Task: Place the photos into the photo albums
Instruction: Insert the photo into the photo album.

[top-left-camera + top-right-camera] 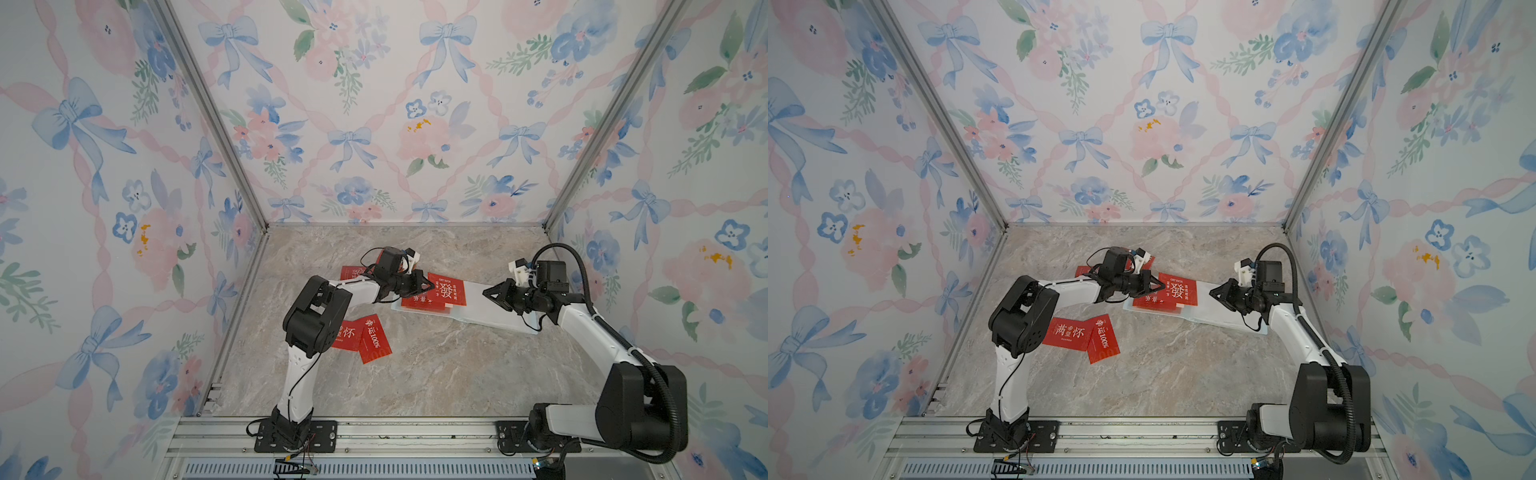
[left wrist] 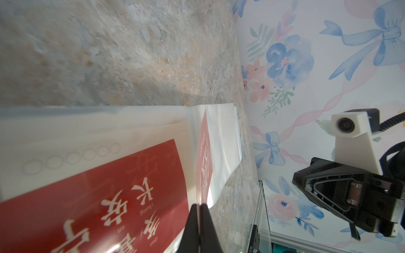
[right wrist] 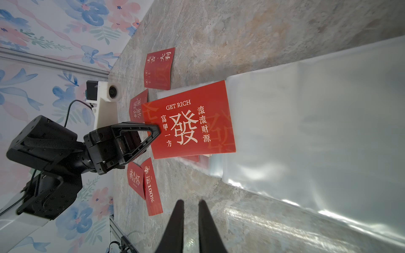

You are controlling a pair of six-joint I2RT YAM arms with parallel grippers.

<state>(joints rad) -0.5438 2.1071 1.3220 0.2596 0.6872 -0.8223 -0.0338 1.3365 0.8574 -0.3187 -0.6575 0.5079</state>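
The left gripper (image 1: 432, 286) pinches, jaws closed, the edge of a red photo (image 1: 446, 291), likely light, stiff and slick, above the open photo album (image 1: 478, 316) on the bench (image 1: 436, 374), while the right gripper (image 1: 486, 293) hovers over its likely floppy clear sleeve (image 3: 328, 131), jaws narrow and empty.

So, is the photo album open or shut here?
Open. The photo album lies spread flat on the table, its clear sleeve pages facing up with no cover over them.
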